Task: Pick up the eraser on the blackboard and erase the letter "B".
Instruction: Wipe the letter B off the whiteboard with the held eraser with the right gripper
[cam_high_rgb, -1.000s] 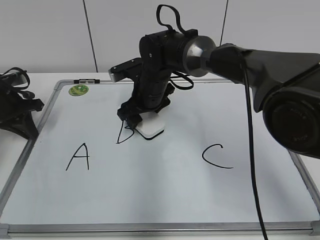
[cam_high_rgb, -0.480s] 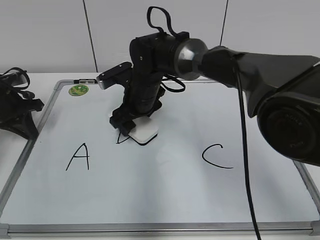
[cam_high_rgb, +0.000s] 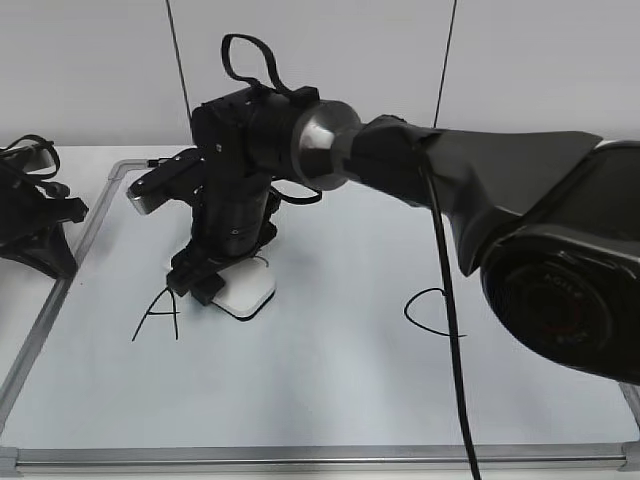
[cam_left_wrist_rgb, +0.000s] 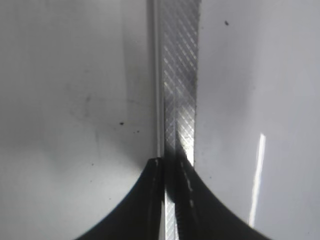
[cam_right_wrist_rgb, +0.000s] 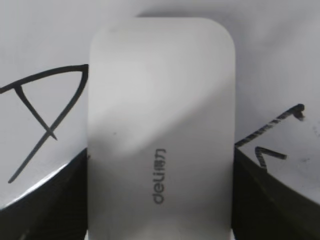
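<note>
My right gripper (cam_high_rgb: 213, 287) reaches across to the left part of the blackboard (cam_high_rgb: 350, 400) and is shut on the white eraser (cam_high_rgb: 248, 292), which lies flat on the board. In the right wrist view the eraser (cam_right_wrist_rgb: 160, 115) fills the space between the jaws (cam_right_wrist_rgb: 160, 167). The black "A" (cam_right_wrist_rgb: 42, 120) lies just to its left. Only a few short black strokes of the "B" (cam_right_wrist_rgb: 270, 140) show to its right. In the exterior view the eraser sits right beside the "A" (cam_high_rgb: 157, 313). My left gripper (cam_high_rgb: 40, 225) rests at the board's left edge, jaws (cam_left_wrist_rgb: 170, 162) together and empty.
The black "C" (cam_high_rgb: 432, 313) is on the right part of the board. The grey metal frame (cam_left_wrist_rgb: 180, 75) runs under my left gripper. The round green sticker is hidden behind my right wrist. The right arm's thick body (cam_high_rgb: 560, 240) hangs over the board's right side.
My right gripper has slid the eraser left and slightly toward the front, across where the "B" stood, to beside the "A". Most of the "B" is gone. The left arm has not moved.
</note>
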